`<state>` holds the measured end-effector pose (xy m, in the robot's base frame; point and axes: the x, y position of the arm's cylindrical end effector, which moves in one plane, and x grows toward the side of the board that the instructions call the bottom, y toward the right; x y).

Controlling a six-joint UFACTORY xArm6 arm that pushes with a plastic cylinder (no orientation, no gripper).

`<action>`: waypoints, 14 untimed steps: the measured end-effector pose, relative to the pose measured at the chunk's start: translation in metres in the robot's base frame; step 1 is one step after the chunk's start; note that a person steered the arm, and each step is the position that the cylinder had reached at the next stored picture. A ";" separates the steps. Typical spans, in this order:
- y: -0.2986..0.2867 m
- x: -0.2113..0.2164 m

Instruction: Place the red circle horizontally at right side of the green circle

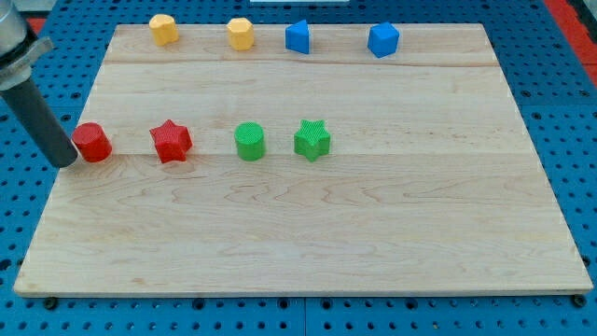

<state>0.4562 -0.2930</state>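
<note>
The red circle (92, 142) sits near the left edge of the wooden board. The green circle (250, 141) stands right of the board's middle-left, level with it. A red star (171, 141) lies between the two. A green star (312, 139) sits just right of the green circle. My tip (66, 161) is at the red circle's left side, touching or nearly touching it.
Two yellow blocks (164, 29) (241, 34) and two blue blocks (298, 36) (382, 39) line the top of the board (308, 233). The blue perforated table surrounds the board.
</note>
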 end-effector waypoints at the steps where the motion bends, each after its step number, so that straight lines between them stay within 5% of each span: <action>1: -0.003 -0.013; 2: 0.021 -0.038; 10: 0.178 -0.033; 14: 0.311 0.024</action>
<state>0.4797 0.0182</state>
